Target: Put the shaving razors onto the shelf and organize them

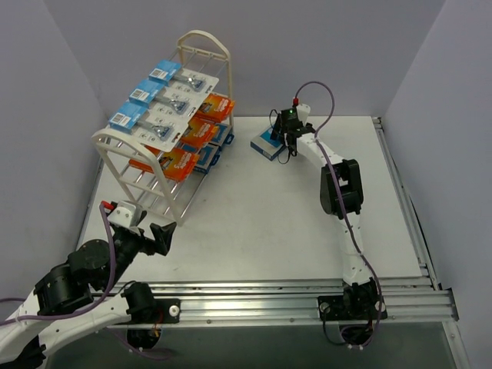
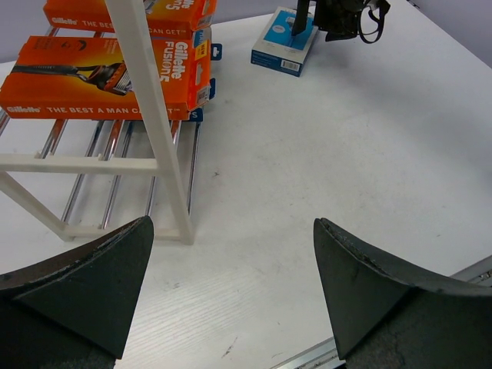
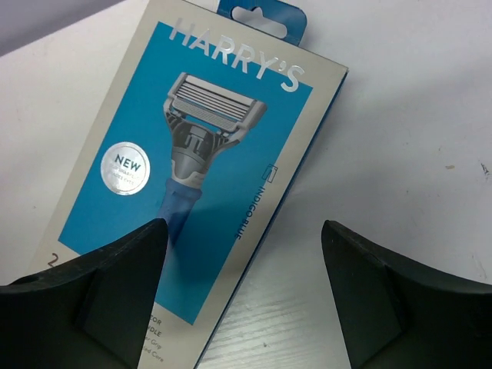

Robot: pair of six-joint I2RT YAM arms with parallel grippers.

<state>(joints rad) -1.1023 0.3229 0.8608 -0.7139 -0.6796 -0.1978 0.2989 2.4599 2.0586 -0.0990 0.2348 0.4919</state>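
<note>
Matte black left tool [image 2: 232,223] spread wide, right tool [image 3: 244,224] wide above flat rectangular blue-and-white box [image 3: 207,115], cream thin-rod shelf [image 2: 150,100]

The left gripper [image 1: 157,238] sits high before the shelf [image 1: 204,37], fingers [image 2: 100,277] spread wide. The right gripper [image 1: 286,138] points down, right of the shelf, fingers apart.

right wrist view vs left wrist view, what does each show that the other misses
Only the right wrist: the print on the blue box, a razor picture and a NEW sticker. Only the left wrist: the shelf and the orange boxes on it. Both: that blue box lying flat on the white table.
</note>
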